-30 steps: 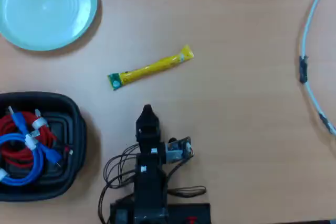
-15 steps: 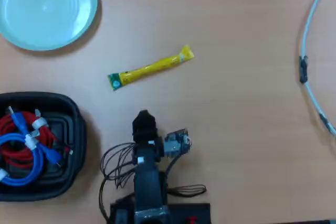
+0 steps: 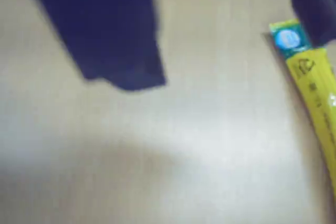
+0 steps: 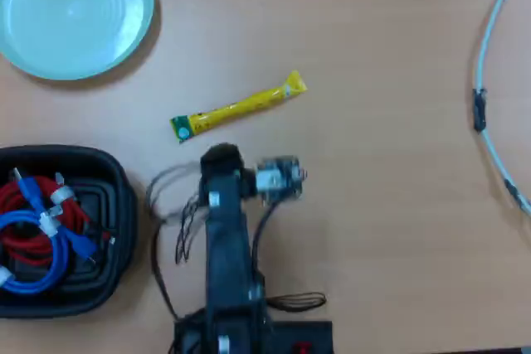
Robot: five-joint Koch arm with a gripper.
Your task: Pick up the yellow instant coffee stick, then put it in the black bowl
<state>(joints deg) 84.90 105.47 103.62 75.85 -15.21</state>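
Over the wooden counter I hang the claw just short of the yellow instant coffee stick, jaws apart and empty, ready to straddle it. The black bowl holds coiled red and blue cables; the teal plate sits bare.

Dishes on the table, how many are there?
2. The light-teal plate sits at the overhead view's top left; the black bowl, holding red and blue cables, sits at its lower left.
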